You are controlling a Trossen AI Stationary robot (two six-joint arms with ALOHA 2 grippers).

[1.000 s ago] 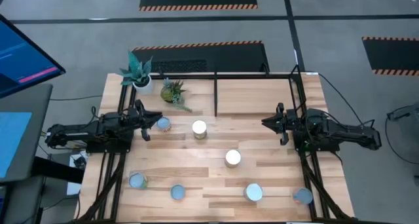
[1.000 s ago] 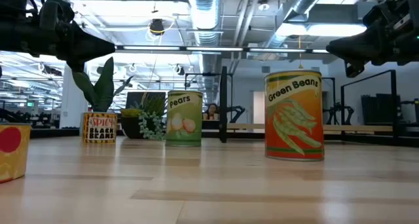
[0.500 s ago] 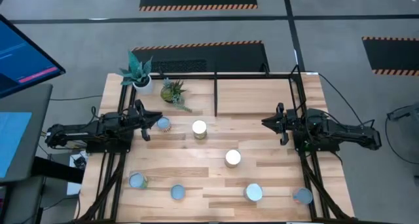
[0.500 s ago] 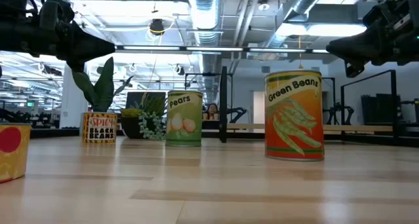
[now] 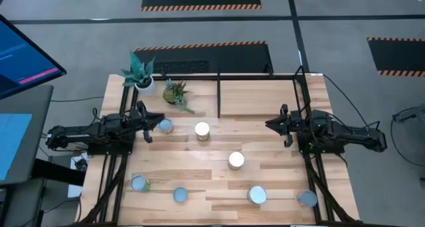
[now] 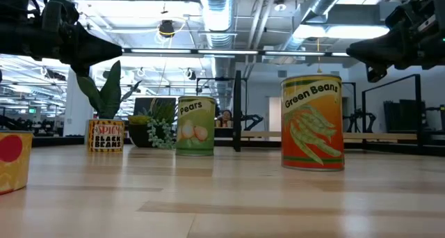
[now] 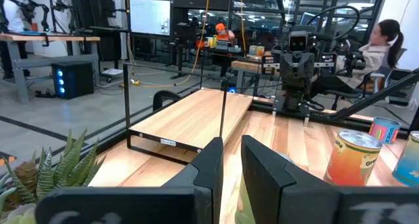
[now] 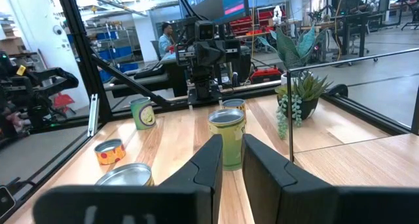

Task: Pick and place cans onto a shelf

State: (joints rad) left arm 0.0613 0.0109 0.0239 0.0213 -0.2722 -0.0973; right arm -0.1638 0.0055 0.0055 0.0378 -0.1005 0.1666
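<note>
Several cans stand upright on the wood table: one [image 5: 165, 125] just in front of my left gripper [image 5: 158, 117], a pears can [image 5: 202, 130], a green-beans can [image 5: 236, 160], and more along the near edge [image 5: 180, 194] [image 5: 257, 195]. The shelf [image 5: 255, 75], black bars over a light wood base, stands along the far edge. My left gripper is at the table's left side and my right gripper [image 5: 269, 125] at its right side. Both are level, above the table, and point at each other. A narrow gap shows between each pair of fingers [image 7: 232, 142] [image 8: 227, 140], with nothing in it.
Two small potted plants [image 5: 139, 73] [image 5: 175, 91] sit at the far left corner beside the shelf. A monitor [image 5: 23, 51] stands off the table's left side. People sit in the room beyond. Bare wood lies between the cans mid-table.
</note>
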